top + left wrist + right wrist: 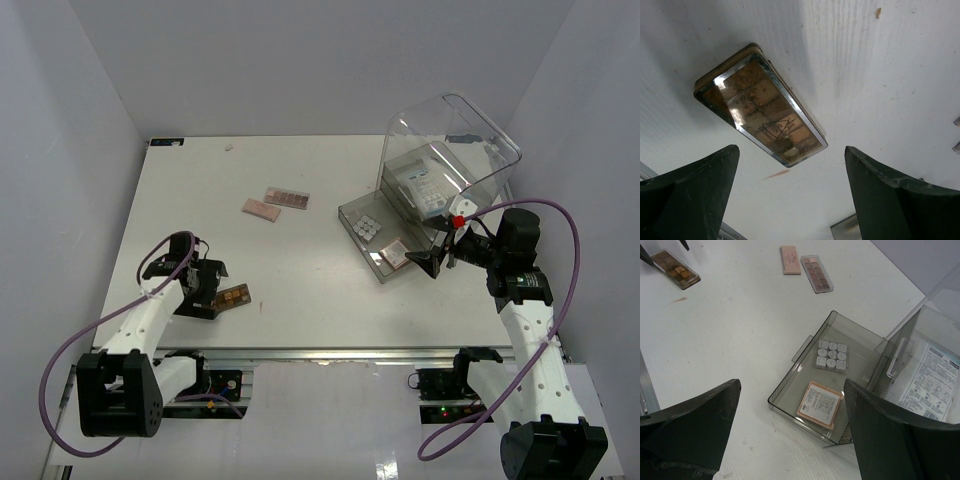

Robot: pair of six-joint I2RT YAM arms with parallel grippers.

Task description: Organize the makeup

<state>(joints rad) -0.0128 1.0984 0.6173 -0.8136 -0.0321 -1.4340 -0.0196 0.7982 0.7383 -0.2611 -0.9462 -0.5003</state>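
Lower left, my left pincer (207,288) gapes wide and empty just beside the brown palette (236,297); right of centre, my right pincer (441,258), likewise wide and empty, hovers at the smoky tray (372,262) holding the grid palette (367,227) and the pinkish compact (396,252); beyond, at upper centre, the pink palette (261,209) and the pan palette (287,197) lie side by side, and the packet (425,188) sits inside the clear box (470,140) at upper right

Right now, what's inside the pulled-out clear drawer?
In the drawer lie a silvery grid palette and a pinkish square compact, flat and apart. The drawer's back end runs under the clear box, so anything there cannot be told.
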